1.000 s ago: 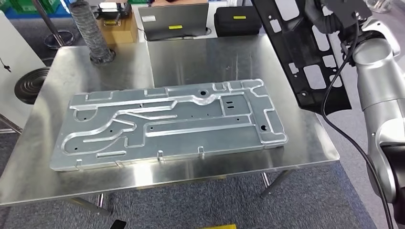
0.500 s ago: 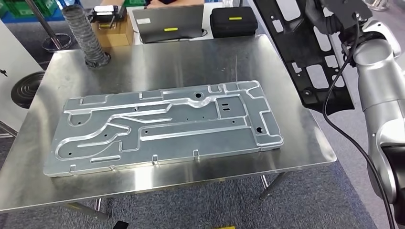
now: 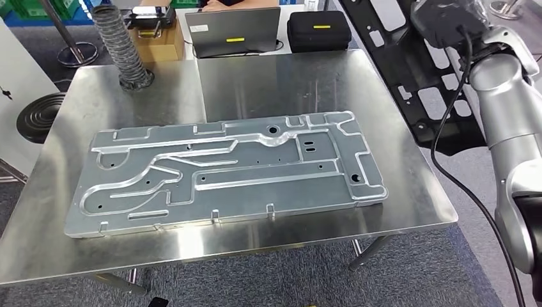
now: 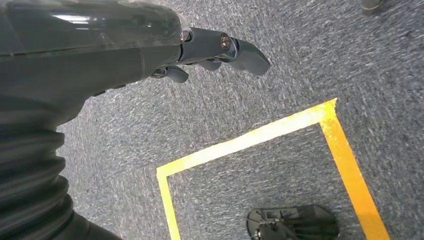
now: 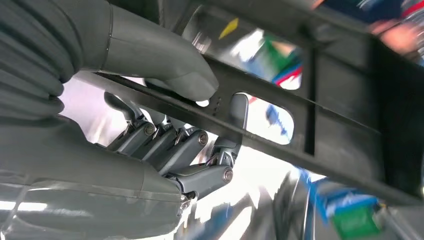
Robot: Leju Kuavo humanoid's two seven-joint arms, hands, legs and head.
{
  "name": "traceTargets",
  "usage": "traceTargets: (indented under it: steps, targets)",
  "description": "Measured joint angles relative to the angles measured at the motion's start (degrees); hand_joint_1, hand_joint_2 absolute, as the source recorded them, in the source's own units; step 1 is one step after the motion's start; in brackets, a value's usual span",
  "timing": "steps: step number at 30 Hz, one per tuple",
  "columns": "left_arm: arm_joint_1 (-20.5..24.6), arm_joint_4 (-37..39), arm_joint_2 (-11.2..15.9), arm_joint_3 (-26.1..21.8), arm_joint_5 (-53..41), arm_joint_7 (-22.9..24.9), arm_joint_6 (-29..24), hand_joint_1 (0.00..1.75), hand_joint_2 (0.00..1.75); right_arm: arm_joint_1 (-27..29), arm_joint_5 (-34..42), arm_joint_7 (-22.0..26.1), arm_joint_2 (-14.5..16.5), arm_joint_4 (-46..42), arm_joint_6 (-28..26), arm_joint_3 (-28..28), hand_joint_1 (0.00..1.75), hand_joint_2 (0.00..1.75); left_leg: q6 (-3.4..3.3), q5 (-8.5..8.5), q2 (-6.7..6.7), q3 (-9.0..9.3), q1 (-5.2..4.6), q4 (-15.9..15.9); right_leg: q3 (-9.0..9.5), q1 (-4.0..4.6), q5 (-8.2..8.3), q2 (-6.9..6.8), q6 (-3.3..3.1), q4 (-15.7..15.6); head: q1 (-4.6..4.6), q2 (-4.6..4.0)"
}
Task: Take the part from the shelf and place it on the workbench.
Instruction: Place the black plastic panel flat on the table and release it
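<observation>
Could not follow the black part [image 3: 415, 70] to its upper end: cut off by the top edge of the head view, and partly covered by the right arm [image 3: 511, 121] and its cable. Could not make out the right hand [image 5: 165, 125] there, hidden behind the wrist housing. Saw the fingers [image 5: 220, 150] only in part in the right wrist view, behind a bar of the part. Found the background there blurred into coloured patches, impossible to name. Could not identify the dark object [image 4: 292, 222] on the floor, cut by the frame edge.
</observation>
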State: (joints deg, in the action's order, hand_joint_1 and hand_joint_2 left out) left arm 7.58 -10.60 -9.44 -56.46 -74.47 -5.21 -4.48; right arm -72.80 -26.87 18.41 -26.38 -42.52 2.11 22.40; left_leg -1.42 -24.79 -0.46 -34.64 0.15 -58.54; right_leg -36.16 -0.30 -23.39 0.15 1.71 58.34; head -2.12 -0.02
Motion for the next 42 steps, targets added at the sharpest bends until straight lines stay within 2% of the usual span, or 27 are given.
traceTargets:
  steps: [1,4,6,8,9,10,11,13,15,18,20,21,23,24,25,26,28,30,32,34,35,36,38,39,40,41,42]
  targets:
    - [0.01,0.00,-0.01,0.00,-0.03,-0.01,-0.01,0.00,1.75,-0.49,-5.57,-0.65,-0.07,0.08,-3.05,1.55,1.75,1.75,0.24,-0.05,0.03,-0.01,-0.06,0.02,0.12,0.18,-0.21,0.05,-0.27,-0.28,0.00,0.00]
    - [0.11,0.00,-0.02,0.01,-0.37,0.03,-0.01,0.00,1.75,-2.52,-25.37,-3.82,-0.33,0.59,-10.66,8.28,1.75,1.75,1.20,-0.87,0.10,-0.20,-0.09,-0.73,0.38,-0.21,-0.07,0.09,-1.22,-0.74,0.00,0.00]
    - [0.23,0.00,-0.01,0.02,-0.58,0.15,0.01,0.00,1.75,-3.83,-34.76,-5.48,-0.30,1.16,-12.85,12.72,1.75,1.75,1.80,-3.59,0.12,-2.28,0.02,-5.45,0.70,-0.41,-0.02,-0.04,-1.77,-1.07,0.00,0.00]
    - [0.19,0.00,-0.01,0.02,-0.72,0.42,0.02,0.00,1.75,-4.61,-40.16,-6.61,0.14,2.03,-13.55,16.01,1.75,1.75,2.17,-6.94,0.13,-6.03,0.15,-13.31,0.79,-0.32,-0.15,-0.07,-2.05,-1.04,0.00,-0.01]
    - [0.15,0.00,-0.01,0.03,-0.81,0.56,0.02,0.00,1.75,-4.85,-42.39,-6.99,0.49,2.55,-13.67,17.39,1.75,1.75,2.28,-7.54,0.13,-7.43,0.18,-15.99,0.86,-0.29,-0.21,-0.02,-2.12,-1.00,0.00,-0.01]
    - [0.14,0.00,-0.01,0.04,-0.93,0.68,0.03,0.00,1.75,-5.09,-44.25,-7.23,0.83,3.10,-13.68,18.61,1.75,1.75,2.32,-7.00,0.13,-7.86,0.20,-16.55,0.94,-0.27,-0.28,0.05,-2.14,-0.95,0.00,-0.01]
    - [0.16,0.00,-0.01,0.07,-1.02,0.73,0.07,0.00,1.75,-5.34,-45.78,-7.33,1.17,3.62,-13.60,19.68,1.75,1.75,2.27,-5.38,0.14,-7.15,0.21,-14.67,1.05,-0.27,-0.37,0.13,-2.10,-0.89,0.00,-0.01]
    - [0.26,0.00,-0.01,0.11,-1.11,0.67,0.20,0.00,1.75,-6.05,-47.69,-7.25,1.74,4.66,-13.32,21.28,1.75,1.75,1.91,-1.25,0.14,-3.65,0.18,-6.77,1.21,-0.19,-0.67,0.23,-1.83,-0.63,0.00,0.00]
    - [0.38,0.00,-0.01,0.13,-1.12,0.58,0.32,0.00,1.75,-6.93,-48.76,-6.76,2.23,5.90,-13.03,22.62,1.75,1.75,1.36,0.57,0.09,-1.22,0.08,-1.24,1.05,0.01,-0.92,0.26,-1.38,-0.31,0.00,0.00]
    - [0.37,0.00,-0.01,0.15,-1.18,0.56,0.32,0.00,1.75,-7.83,-49.02,-5.47,2.87,7.74,-12.88,24.18,1.75,1.75,0.46,0.68,-0.02,-0.81,0.05,-0.05,0.90,0.05,-1.03,0.18,-0.51,-0.30,0.00,0.00]
    - [0.43,0.00,0.01,0.14,-1.20,0.47,0.17,0.00,1.75,-8.24,-48.38,-4.87,3.23,8.75,-12.95,24.74,1.75,1.75,-0.18,0.94,-0.01,-0.61,0.26,0.37,0.21,-0.08,-2.37,0.12,0.06,1.43,0.01,-0.01]
    - [0.49,0.00,0.01,0.14,-1.20,0.40,0.08,0.00,1.75,-8.42,-47.93,-4.66,3.38,9.24,-13.01,24.90,1.75,1.75,-0.41,1.03,0.01,-0.53,0.37,0.53,-0.93,-0.17,-3.85,0.11,0.28,3.99,0.01,0.00]
    - [0.52,0.00,-0.03,0.15,-1.20,0.28,-0.07,0.00,1.75,-8.59,-46.79,-4.33,3.80,10.25,-13.13,25.04,1.75,1.75,-0.61,1.00,0.01,-0.51,0.36,0.52,-4.63,-0.32,-7.33,0.10,0.67,11.76,0.00,0.00]
    - [0.48,0.00,-0.05,0.15,-1.20,0.25,-0.10,0.00,1.75,-8.53,-46.30,-4.13,4.02,10.69,-13.24,25.05,1.75,1.75,-0.64,0.95,0.01,-0.49,0.35,0.48,-6.29,-0.40,-8.24,0.09,0.82,14.96,0.00,0.01]
    - [0.43,0.00,-0.07,0.15,-1.20,0.24,-0.13,0.00,1.75,-8.44,-45.91,-3.95,4.23,11.08,-13.37,25.05,1.75,1.75,-0.65,0.89,0.00,-0.46,0.35,0.43,-7.15,-0.47,-8.10,0.08,0.88,16.31,0.00,0.01]
    - [0.41,0.00,-0.07,0.15,-1.22,0.23,-0.16,0.00,1.75,-8.37,-45.58,-3.75,4.41,11.38,-13.53,25.04,1.75,1.75,-0.62,0.80,-0.01,-0.39,0.35,0.38,-6.88,-0.53,-6.85,0.06,0.86,15.34,0.00,0.00]
    - [0.40,0.00,-0.09,0.15,-1.27,0.17,-0.21,0.00,1.75,-8.37,-44.91,-3.32,4.72,11.82,-13.96,24.97,1.75,1.75,-0.42,0.50,-0.08,-0.16,0.35,0.24,-3.56,-0.54,-2.64,0.02,0.54,7.73,0.00,0.00]
    - [0.43,0.00,-0.14,0.15,-1.37,0.09,-0.23,0.00,1.75,-8.37,-43.79,-2.80,5.16,12.29,-14.31,24.77,1.75,1.75,0.00,0.25,-0.15,-0.10,0.19,0.11,-0.52,-0.19,-0.25,0.00,0.00,1.11,0.00,0.00]
    - [0.44,0.00,-0.21,0.17,-1.53,0.01,-0.23,0.00,1.75,-8.04,-42.42,-2.31,5.86,12.94,-14.44,24.38,1.75,1.75,0.52,0.18,-0.12,-0.14,0.10,0.15,0.10,0.17,-0.22,0.09,-0.51,-0.29,0.00,0.00]
    - [0.50,0.00,-0.25,0.21,-1.72,-0.08,-0.23,0.00,1.75,-7.40,-41.01,-1.98,6.85,13.63,-14.53,23.79,1.75,1.75,1.15,-0.14,-0.05,-0.07,0.02,0.05,0.35,-0.07,-0.08,0.17,-1.07,-0.71,0.00,0.00]
    - [0.59,0.00,-0.27,0.24,-1.78,-0.15,-0.23,0.00,1.75,-7.06,-40.32,-1.89,7.45,14.00,-14.62,23.45,1.75,1.75,1.44,-0.90,0.00,-0.46,-0.01,-0.97,0.55,-0.24,0.04,0.13,-1.43,-0.99,0.00,0.00]
    - [0.67,0.00,-0.27,0.26,-1.81,-0.22,-0.23,0.00,1.75,-6.70,-39.67,-1.82,8.12,14.39,-14.78,23.12,1.75,1.75,1.71,-2.19,0.04,-1.37,0.00,-3.12,0.76,-0.40,0.14,0.09,-1.75,-1.26,0.00,0.00]
    - [0.75,0.00,-0.27,0.28,-1.79,-0.34,-0.23,0.00,1.75,-5.69,-38.60,-1.78,9.58,15.20,-15.36,22.60,1.75,1.75,2.09,-5.58,0.10,-4.81,0.24,-10.48,0.89,-0.37,0.13,0.09,-2.17,-1.33,0.00,-0.01]
    - [0.75,0.00,-0.27,0.28,-1.76,-0.39,-0.25,0.00,1.75,-4.98,-38.09,-1.76,10.39,15.63,-15.81,22.39,1.75,1.75,2.24,-6.67,0.10,-6.56,0.33,-13.96,0.91,-0.32,0.09,0.17,-2.23,-1.29,0.00,-0.01]
    - [0.75,0.00,-0.27,0.28,-1.71,-0.44,-0.27,0.00,1.75,-4.18,-37.63,-1.74,11.21,16.05,-16.30,22.18,1.75,1.75,2.36,-6.76,0.11,-7.65,0.39,-15.84,0.93,-0.28,0.04,0.25,-2.27,-1.23,0.00,0.00]
    - [0.76,0.00,-0.27,0.28,-1.65,-0.53,-0.32,0.00,1.75,-3.35,-37.10,-1.74,12.05,16.50,-16.84,21.93,1.75,1.75,2.43,-5.74,0.11,-7.70,0.44,-15.44,0.96,-0.27,-0.03,0.31,-2.27,-1.12,0.00,0.00]
    - [0.78,0.00,-0.27,0.28,-1.59,-0.65,-0.40,0.00,1.75,-2.55,-36.58,-1.77,12.86,16.91,-17.42,21.63,1.75,1.75,2.44,-3.81,0.13,-6.63,0.49,-12.74,0.98,-0.27,-0.13,0.37,-2.22,-0.99,0.00,0.00]
